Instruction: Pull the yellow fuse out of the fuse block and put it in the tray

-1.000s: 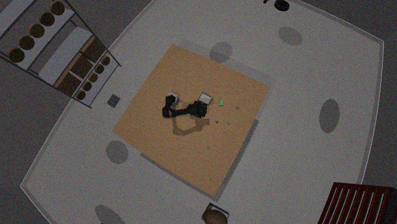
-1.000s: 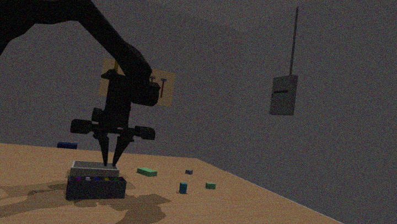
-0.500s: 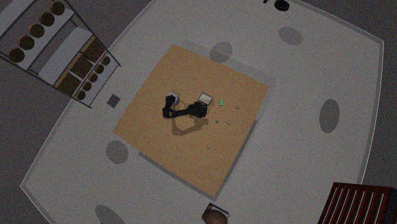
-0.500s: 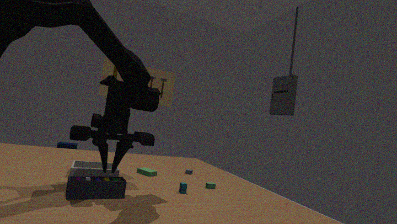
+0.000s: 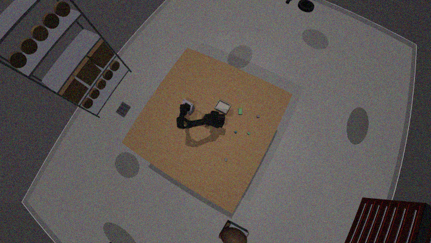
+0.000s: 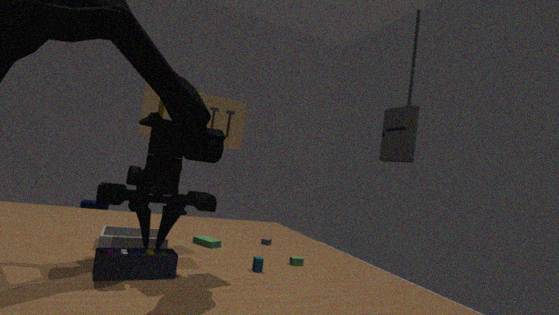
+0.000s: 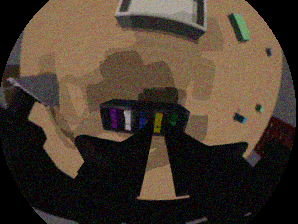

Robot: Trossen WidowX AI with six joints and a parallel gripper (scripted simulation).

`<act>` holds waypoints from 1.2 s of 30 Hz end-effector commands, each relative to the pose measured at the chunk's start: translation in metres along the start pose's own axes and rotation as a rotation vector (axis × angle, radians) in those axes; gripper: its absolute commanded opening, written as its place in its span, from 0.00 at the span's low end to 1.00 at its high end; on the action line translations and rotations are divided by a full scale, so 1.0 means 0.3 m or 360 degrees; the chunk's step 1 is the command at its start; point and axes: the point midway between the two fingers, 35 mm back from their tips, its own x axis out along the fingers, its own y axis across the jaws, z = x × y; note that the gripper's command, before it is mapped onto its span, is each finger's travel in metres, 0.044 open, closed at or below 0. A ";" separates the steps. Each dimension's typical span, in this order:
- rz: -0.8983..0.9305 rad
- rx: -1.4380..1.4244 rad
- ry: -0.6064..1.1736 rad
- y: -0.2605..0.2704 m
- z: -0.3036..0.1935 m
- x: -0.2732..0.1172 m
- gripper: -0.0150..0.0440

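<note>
The dark fuse block [image 6: 134, 266] [image 7: 106, 114] stands upright on the table; the arm hides it in the top view. The yellow fuse [image 6: 150, 251] [image 7: 158, 123] sits in it, between the blue fuse [image 7: 143, 119] and the green fuse [image 7: 173, 119]. A purple fuse [image 7: 114, 119] and a white fuse [image 7: 128, 120] are further left. My gripper [image 6: 152, 247] [image 7: 158, 125] is slightly open and points down, its tips at about the height of the block's top, on either side of the yellow fuse. Contact cannot be told. The tray [image 5: 222, 106] [image 6: 117, 243] [image 7: 160, 24] is behind the block.
A long green block [image 5: 240, 111] [image 6: 206, 241] [image 7: 238, 27] lies right of the tray. A teal piece [image 6: 257, 264] [image 7: 240, 118], a small green piece [image 6: 296, 261] [image 7: 259, 108] and a small greyish piece [image 6: 265, 241] lie further right.
</note>
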 end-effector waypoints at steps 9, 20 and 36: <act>0.0000 -0.0006 0.0010 0.000 -0.003 0.011 0.38; 0.0000 -0.0006 0.0010 0.001 -0.003 0.037 0.38; 0.0000 0.0000 0.0001 0.000 0.000 0.034 0.26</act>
